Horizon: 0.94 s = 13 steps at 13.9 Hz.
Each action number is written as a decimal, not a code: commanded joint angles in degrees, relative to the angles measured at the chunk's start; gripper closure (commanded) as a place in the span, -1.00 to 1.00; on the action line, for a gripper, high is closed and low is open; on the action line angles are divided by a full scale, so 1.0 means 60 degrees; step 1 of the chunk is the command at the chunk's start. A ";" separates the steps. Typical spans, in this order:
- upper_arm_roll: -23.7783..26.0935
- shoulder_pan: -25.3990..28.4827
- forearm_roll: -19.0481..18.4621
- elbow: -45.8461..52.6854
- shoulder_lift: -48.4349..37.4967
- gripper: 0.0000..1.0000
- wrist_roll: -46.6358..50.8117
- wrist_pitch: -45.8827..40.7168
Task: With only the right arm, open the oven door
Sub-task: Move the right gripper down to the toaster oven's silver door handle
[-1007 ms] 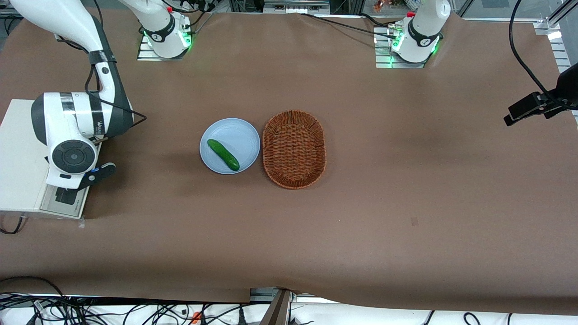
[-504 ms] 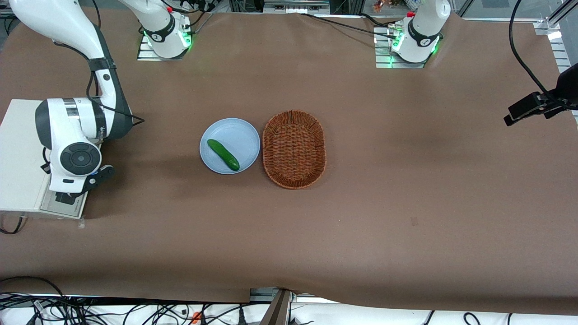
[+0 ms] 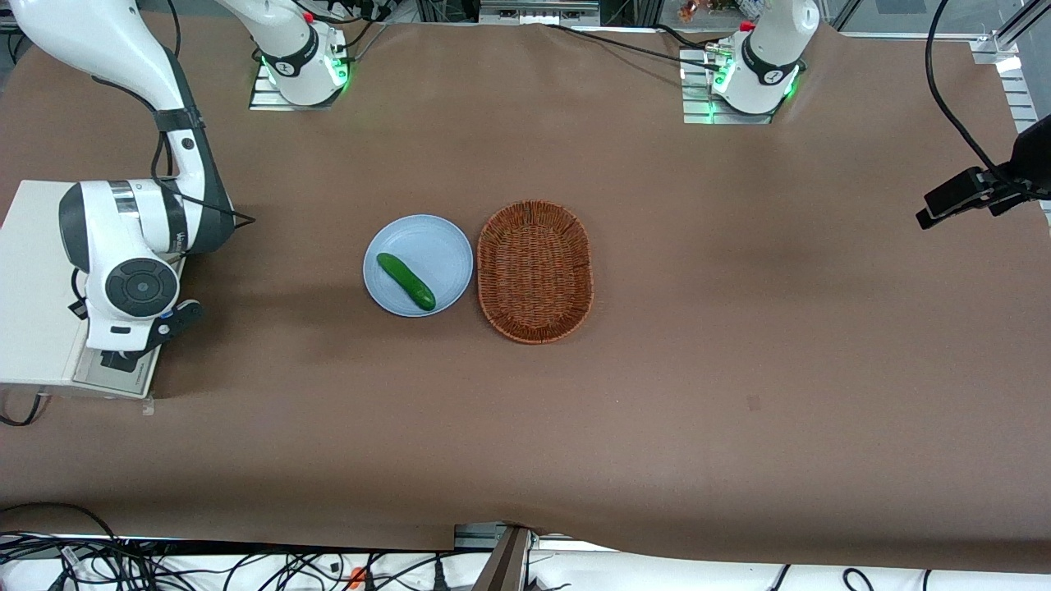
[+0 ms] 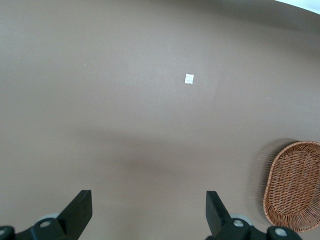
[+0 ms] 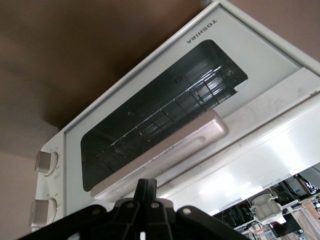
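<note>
Brown paper-covered table (image 3: 657, 394), off-white Toshiba toaster oven (image 3: 37, 287) at the working arm's end, oven door (image 5: 165, 117) shut, its handle (image 5: 165, 152) lengthwise along the door's edge, just beside the right arm's (image 3: 131, 246) gripper (image 5: 147, 212), finger state cannot be told, blue plate (image 3: 443, 246) with cucumber (image 3: 405, 281) and wicker basket (image 3: 534, 271) side by side.

The right arm (image 3: 131, 222) bends down at the working arm's end of the table, wrist turned downward, its black gripper (image 3: 123, 359) low beneath the wrist.

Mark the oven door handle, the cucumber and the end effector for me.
oven door handle (image 5: 165, 150), right wrist view, middle of the silver bar.
cucumber (image 3: 406, 281), front view, middle of its body.
end effector (image 3: 125, 359), front view, black tip over the oven.
</note>
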 commanded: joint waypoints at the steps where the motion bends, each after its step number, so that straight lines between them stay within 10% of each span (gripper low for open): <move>1: 0.0007 -0.0167 -0.0189 -0.0130 -0.0013 1.00 -0.0315 0.0298; 13: 0.0051 -0.0197 0.0307 -0.0042 0.0308 1.00 -0.0096 0.0518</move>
